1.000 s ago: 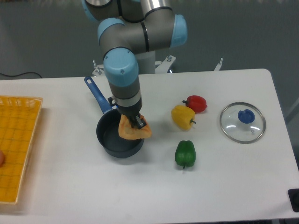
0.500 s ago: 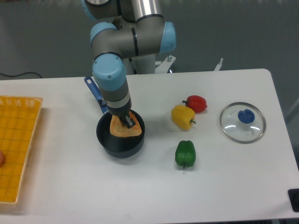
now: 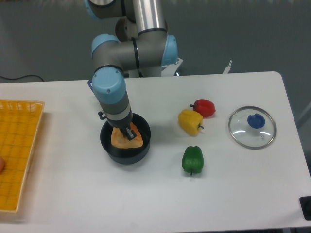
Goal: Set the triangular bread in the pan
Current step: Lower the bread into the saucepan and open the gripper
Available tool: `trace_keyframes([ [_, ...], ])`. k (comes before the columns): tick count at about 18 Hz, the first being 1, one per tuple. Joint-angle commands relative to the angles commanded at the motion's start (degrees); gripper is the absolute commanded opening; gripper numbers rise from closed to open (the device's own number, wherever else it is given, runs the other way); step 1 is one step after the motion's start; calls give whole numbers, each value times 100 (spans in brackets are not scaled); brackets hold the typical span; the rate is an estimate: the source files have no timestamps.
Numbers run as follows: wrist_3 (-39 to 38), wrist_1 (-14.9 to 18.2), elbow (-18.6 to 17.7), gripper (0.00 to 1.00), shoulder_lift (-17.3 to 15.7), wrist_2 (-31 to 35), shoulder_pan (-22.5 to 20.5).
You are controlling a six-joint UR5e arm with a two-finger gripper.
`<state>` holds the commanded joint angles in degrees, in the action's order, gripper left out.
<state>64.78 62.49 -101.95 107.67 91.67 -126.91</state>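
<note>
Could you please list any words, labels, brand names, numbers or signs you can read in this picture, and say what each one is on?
None: no readable text shows anywhere in this view.
The robot arm, the gripper, the pan, the triangular bread, the three peppers, the glass lid and the yellow basket all look unmarked at this resolution.
</note>
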Motion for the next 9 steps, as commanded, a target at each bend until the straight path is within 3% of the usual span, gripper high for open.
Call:
trace_keyframes([
  [4,0,-26,9,6,9,0,9],
  [9,26,-53,9,47,44,9,17],
])
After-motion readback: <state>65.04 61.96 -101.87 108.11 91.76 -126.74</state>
